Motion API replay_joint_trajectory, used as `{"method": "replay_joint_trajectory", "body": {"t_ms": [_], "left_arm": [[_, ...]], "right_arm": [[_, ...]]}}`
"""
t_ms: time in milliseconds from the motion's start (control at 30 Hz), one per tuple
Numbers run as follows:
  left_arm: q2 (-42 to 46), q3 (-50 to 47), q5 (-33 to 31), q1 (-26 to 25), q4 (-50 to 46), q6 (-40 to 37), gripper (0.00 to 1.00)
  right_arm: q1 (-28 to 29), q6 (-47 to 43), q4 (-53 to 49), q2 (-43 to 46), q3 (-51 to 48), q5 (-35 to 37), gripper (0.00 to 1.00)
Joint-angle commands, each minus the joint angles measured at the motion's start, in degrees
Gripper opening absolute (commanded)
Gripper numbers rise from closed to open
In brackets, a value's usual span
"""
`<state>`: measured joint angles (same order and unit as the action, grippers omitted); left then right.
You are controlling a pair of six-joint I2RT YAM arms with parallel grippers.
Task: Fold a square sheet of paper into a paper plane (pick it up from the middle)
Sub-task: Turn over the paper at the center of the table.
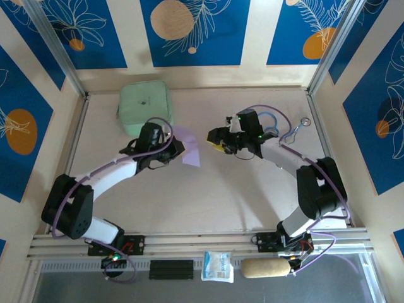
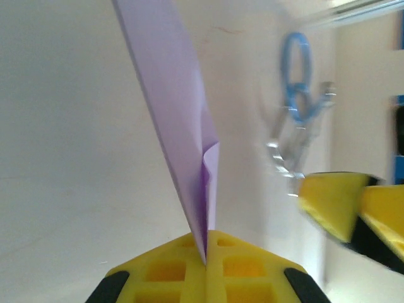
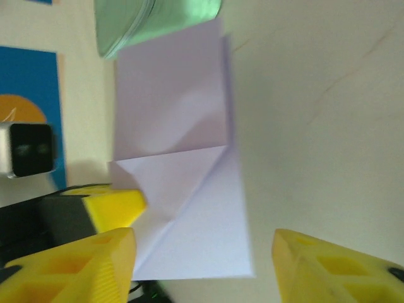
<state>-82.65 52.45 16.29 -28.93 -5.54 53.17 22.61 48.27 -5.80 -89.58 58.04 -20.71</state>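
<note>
The square sheet of paper [image 1: 190,148], pale lilac, is folded over and held on edge above the table's middle. My left gripper [image 2: 206,254] is shut on its lower edge, and the sheet [image 2: 173,101] rises from between the yellow fingers. In the right wrist view the paper [image 3: 183,183] is a folded rectangle with a diagonal crease and a flap line, not a pointed paper plane. My right gripper [image 3: 203,255] stands open, its fingers apart either side of the paper's near edge without touching it. From above, the right gripper [image 1: 213,139] is just right of the sheet.
A mint-green pouch [image 1: 144,106] lies at the back left, close behind the left gripper [image 1: 175,149]. A blue stethoscope with metal parts [image 1: 291,129] rests at the back right. A small packet [image 1: 218,266] and a tan roll [image 1: 265,268] sit below the front rail.
</note>
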Motion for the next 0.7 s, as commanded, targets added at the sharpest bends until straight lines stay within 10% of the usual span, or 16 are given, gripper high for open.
{"method": "replay_joint_trajectory", "body": {"t_ms": [0,333,667], "left_arm": [[0.7,10.3,-19.0,-4.0,-29.0,-17.0,0.06],[-17.5,31.2,-52.3,-13.8,-54.7,-22.9,0.05],[-29.9,36.0,-43.8,-16.2,-51.0,-18.6,0.12]], "right_arm": [[-0.9,-7.4,-8.2,4.0,0.3,10.2,0.65],[-4.1,-7.0,-11.2,8.5,-1.8,18.9,0.68],[-6.8,-3.9,-11.1,11.4,-6.2,19.9,0.67]]}}
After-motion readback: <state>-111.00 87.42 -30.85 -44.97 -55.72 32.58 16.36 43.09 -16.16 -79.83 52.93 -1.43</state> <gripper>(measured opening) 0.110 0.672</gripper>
